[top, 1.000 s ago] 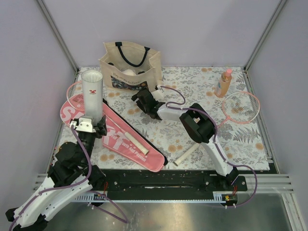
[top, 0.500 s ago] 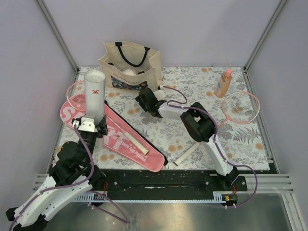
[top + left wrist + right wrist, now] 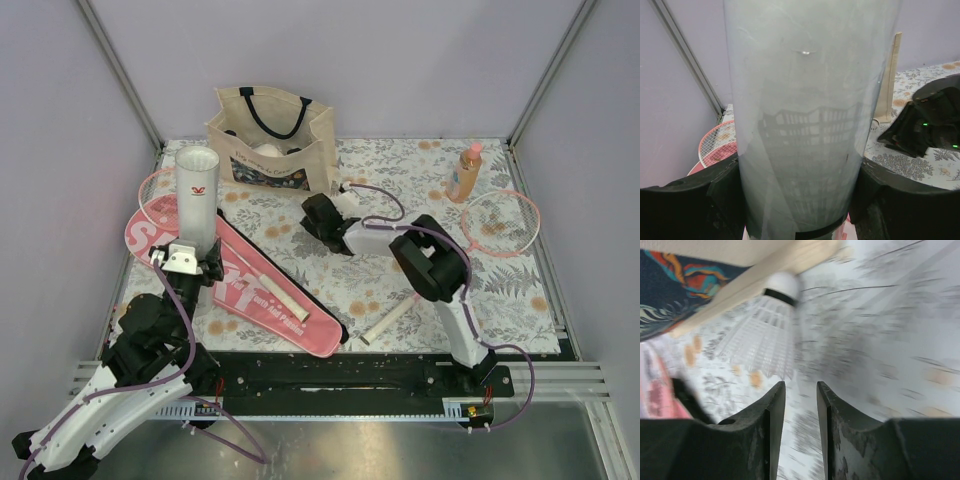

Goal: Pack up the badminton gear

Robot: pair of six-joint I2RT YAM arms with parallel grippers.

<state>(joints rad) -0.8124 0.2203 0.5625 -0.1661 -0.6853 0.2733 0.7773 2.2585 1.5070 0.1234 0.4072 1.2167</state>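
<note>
My left gripper (image 3: 186, 262) (image 3: 800, 200) is shut on the long white tube (image 3: 197, 196) (image 3: 805, 115), holding it upright above the pink SPORT case (image 3: 240, 290). One pink-rimmed racket lies on the case, its head (image 3: 150, 186) behind the tube and its white handle (image 3: 275, 290) on the pink cloth. A second racket (image 3: 500, 222) lies at the right, its handle (image 3: 386, 322) toward the front. My right gripper (image 3: 316, 216) (image 3: 800, 390) hovers low over the mat, its jaws narrowly apart and empty. A white shuttlecock (image 3: 765, 335) lies just ahead of it, against the tote's bottom edge.
The beige tote (image 3: 270, 135) with dark straps stands at the back. An orange bottle with a pink cap (image 3: 465, 172) stands at the back right. The floral mat (image 3: 350, 280) covers the table, and metal frame posts mark the corners.
My right gripper has slid to the right, away from the tote's front, and its jaws have narrowed. The left gripper has shifted the tube slightly to the right.
</note>
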